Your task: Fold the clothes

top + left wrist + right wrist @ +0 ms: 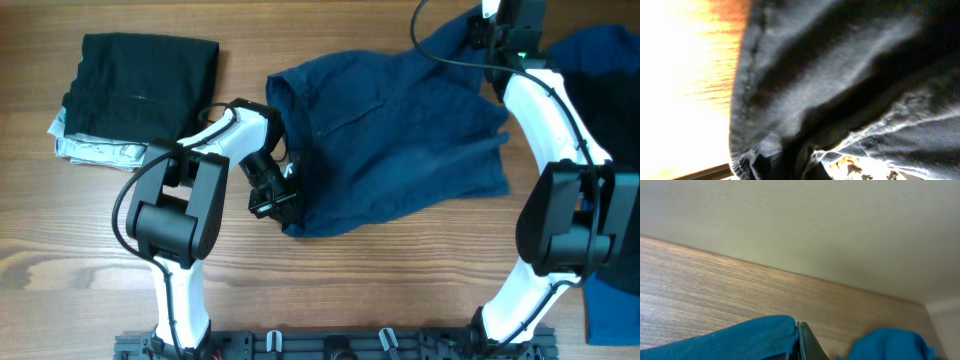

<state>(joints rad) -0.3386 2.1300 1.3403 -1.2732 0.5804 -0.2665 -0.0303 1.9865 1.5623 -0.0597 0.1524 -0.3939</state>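
Observation:
The dark navy trousers [400,130] lie spread across the middle of the table. My left gripper [278,205] is at their lower left edge and is shut on the cloth. The trousers' cloth [840,75] fills the left wrist view and hides the jaws. My right gripper [487,30] is at the far right corner of the trousers. In the right wrist view its finger [801,342] is pinched against a blue fold of the trousers [740,340] above the wooden table.
A folded black garment [140,80] lies on a pale patterned one [95,150] at the far left. A dark blue garment [600,80] lies at the far right, and a royal blue one [610,310] at the near right edge.

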